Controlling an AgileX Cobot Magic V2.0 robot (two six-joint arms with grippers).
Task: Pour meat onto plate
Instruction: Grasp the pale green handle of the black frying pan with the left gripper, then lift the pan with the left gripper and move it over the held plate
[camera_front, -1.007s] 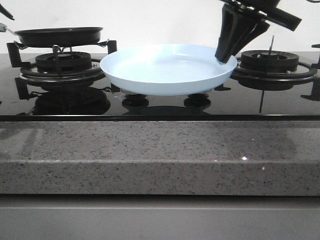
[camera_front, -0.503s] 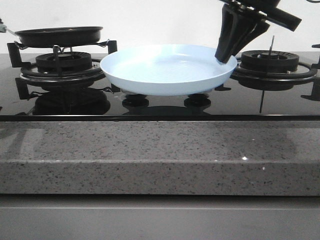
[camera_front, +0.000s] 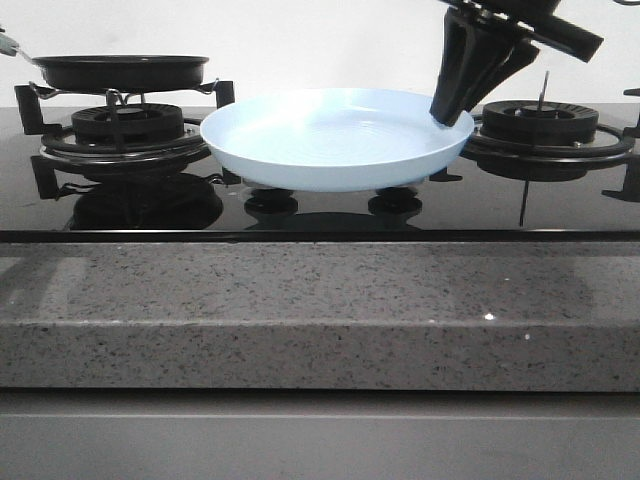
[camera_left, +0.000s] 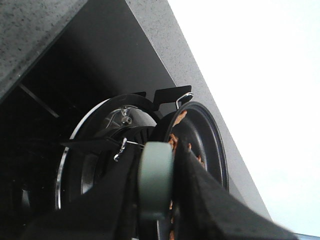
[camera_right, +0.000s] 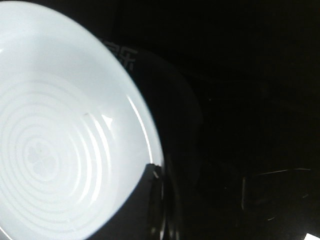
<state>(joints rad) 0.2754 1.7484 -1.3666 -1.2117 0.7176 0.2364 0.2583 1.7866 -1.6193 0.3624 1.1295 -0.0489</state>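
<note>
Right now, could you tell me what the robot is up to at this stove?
It is partway into moving meat to a plate. The left gripper is shut on the grey-green handle of a black frying pan over the left burner; the brown meat is in the pan. The right gripper pinches the right rim of the pale-blue plate, which sits between the burners and holds nothing yet.

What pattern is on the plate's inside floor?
Concentric raised rings in the pale-blue plate, clearest in the right wrist view.
</note>
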